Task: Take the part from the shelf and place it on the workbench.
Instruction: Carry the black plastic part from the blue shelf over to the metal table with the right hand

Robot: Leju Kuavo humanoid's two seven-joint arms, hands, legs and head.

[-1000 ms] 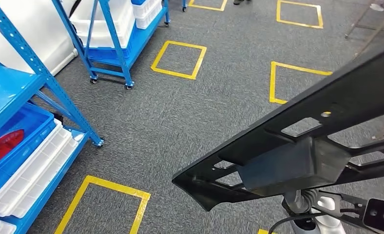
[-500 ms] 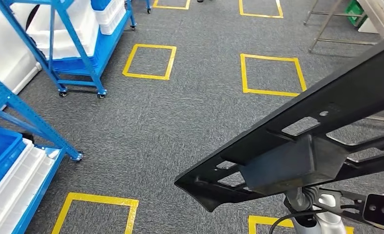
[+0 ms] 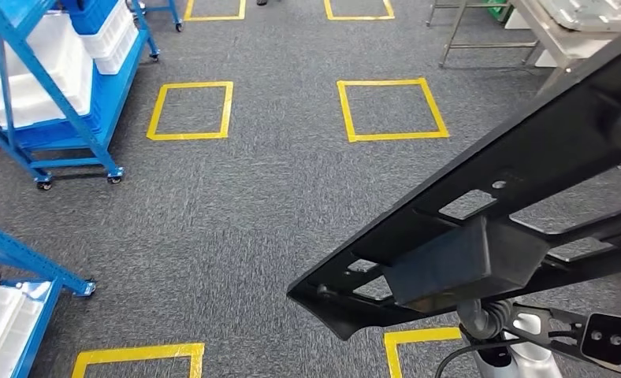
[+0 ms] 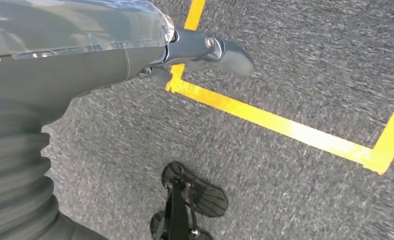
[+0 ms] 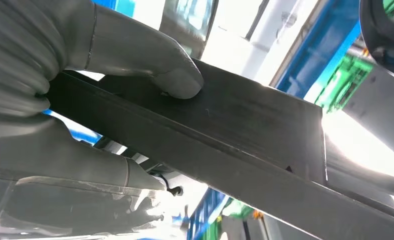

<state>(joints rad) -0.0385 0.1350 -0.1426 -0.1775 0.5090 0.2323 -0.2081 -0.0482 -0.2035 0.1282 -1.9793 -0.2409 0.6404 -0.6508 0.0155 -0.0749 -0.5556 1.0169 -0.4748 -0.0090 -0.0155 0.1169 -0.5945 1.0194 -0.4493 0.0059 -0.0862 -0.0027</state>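
Blue shelf w/ white bins is seen far L on the grey floor. L hand hangs over yellow tape, fingers open. Long black part is gripped by R hand, fingers wrapped round it, held up over the floor

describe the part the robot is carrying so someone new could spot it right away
Over the grey carpet with yellow taped squares, look at the lower right of the head view. The long black part slants across there, gripped by the right hand; its cut-out slots set it apart.
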